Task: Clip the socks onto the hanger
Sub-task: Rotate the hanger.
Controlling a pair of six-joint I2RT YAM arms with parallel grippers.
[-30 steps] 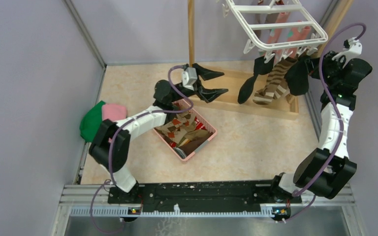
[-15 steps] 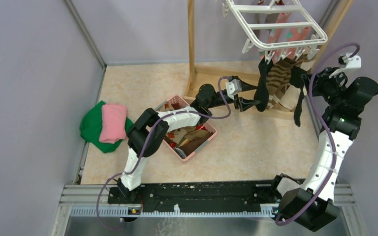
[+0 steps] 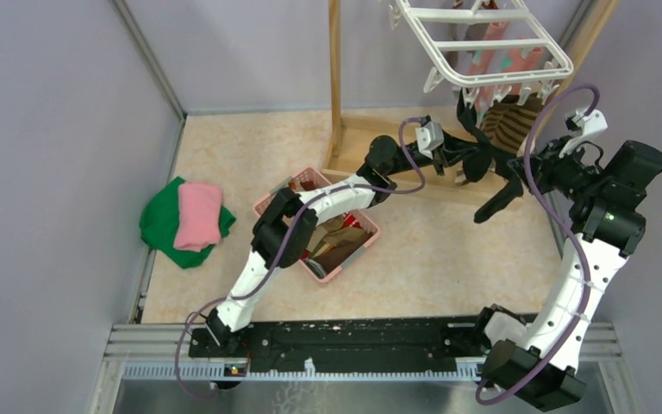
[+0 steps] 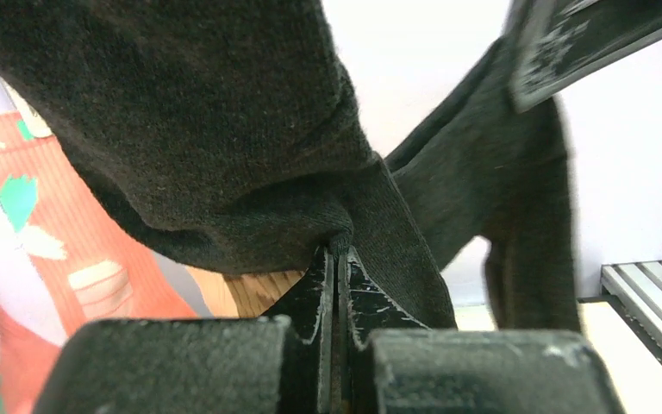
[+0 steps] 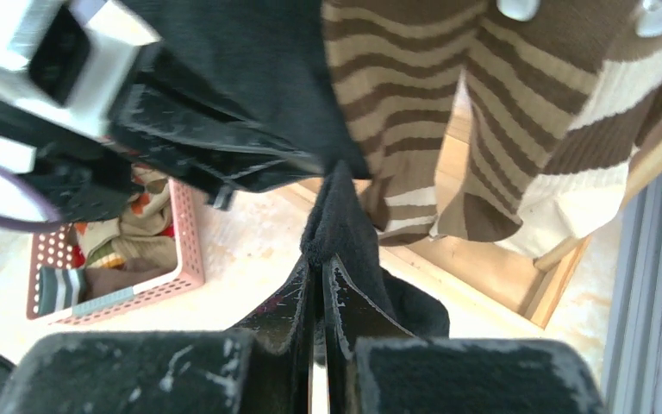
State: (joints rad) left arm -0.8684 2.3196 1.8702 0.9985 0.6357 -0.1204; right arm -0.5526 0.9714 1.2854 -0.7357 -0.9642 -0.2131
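The white hanger (image 3: 483,43) hangs at the top right, with a pink sock (image 3: 485,53) and brown/cream striped socks (image 3: 515,119) clipped under it. A black sock (image 3: 465,112) dangles from a front clip. My left gripper (image 3: 470,164) is shut on its lower fabric (image 4: 207,129), pinched at the fingertips (image 4: 338,246). Just to its right, my right gripper (image 3: 520,168) is shut on black sock fabric (image 5: 345,216), whose tail (image 3: 493,205) hangs loose. I cannot tell whether both hold the same sock. The striped socks (image 5: 431,112) hang right behind.
The pink basket (image 3: 342,269) with more socks sits mid-floor under the left arm. Folded green and pink cloths (image 3: 185,216) lie by the left wall. The wooden stand's post (image 3: 335,69) and base (image 3: 414,185) are beneath the hanger. The right wall is close behind the right arm.
My left arm swung right to the black sock and shut on it. The right arm drew its black sock toward the left gripper.
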